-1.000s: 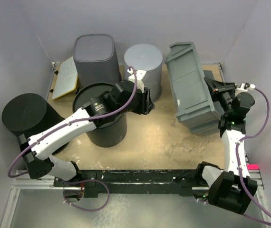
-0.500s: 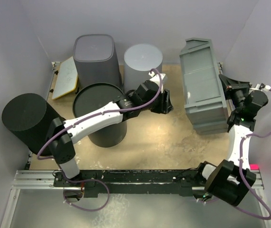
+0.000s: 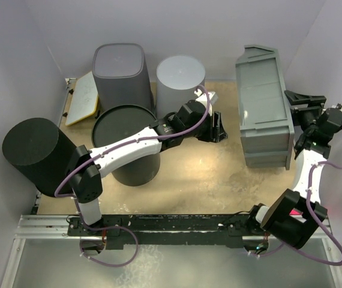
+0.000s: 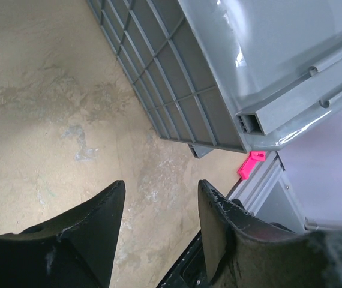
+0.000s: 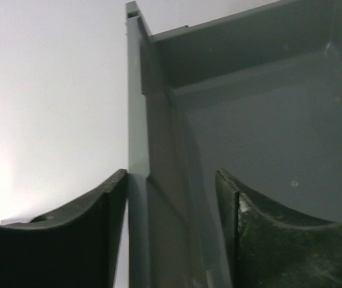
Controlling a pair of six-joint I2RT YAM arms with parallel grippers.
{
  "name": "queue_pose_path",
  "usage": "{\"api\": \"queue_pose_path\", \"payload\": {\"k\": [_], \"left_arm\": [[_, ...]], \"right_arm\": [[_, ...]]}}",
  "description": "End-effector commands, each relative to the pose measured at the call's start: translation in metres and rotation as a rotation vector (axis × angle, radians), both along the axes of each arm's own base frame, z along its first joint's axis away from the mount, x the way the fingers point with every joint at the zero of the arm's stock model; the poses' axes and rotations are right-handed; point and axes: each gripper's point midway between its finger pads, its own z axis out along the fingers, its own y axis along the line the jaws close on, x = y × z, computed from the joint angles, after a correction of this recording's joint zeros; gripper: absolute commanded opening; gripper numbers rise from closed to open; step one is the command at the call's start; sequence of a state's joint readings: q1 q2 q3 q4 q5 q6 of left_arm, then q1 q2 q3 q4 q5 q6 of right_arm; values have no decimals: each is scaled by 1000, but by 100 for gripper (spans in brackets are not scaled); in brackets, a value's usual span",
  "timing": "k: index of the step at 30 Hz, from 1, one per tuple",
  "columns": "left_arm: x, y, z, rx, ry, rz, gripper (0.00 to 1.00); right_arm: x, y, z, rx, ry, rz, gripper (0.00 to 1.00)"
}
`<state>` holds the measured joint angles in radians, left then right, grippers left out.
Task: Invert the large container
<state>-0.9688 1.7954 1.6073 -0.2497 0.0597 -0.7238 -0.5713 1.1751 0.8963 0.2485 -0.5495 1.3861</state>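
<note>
Left jaws gape empty; right jaws, spread, straddle the large container (image 3: 261, 108) (perhaps touching).

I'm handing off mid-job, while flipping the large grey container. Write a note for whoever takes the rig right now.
The large container is tipped on its side at the right end of the table, with its opening toward the right arm and its ribbed base toward the left.
The left hand is open and empty, near that base but not touching it.
The right hand is open, its fingers straddling the rim wall.
Done: container tipped off its base.
Left: roll it on until the opening faces down; probably regrip first.
</note>
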Motion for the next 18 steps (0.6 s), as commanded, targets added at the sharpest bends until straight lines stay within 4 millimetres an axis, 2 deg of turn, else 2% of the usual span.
{"api": "queue_pose_path", "payload": {"k": [1,6,12,18], "left_arm": [[1,-3,49,-102,-64,-3,50],[0,-4,51,-108,-61,-10,52],[-2,-4,54,-116,-62,-19,52],[-5,-8,50,-123,-47,-37,52]], "right_arm": [[-2,-1,-23,-93,129,34,73],[-5,-8,-18,-213,172,29,82],[-6,-15,-13,-382,217,62,84],[-15,-37,-29,-586,392,82,85]]}}
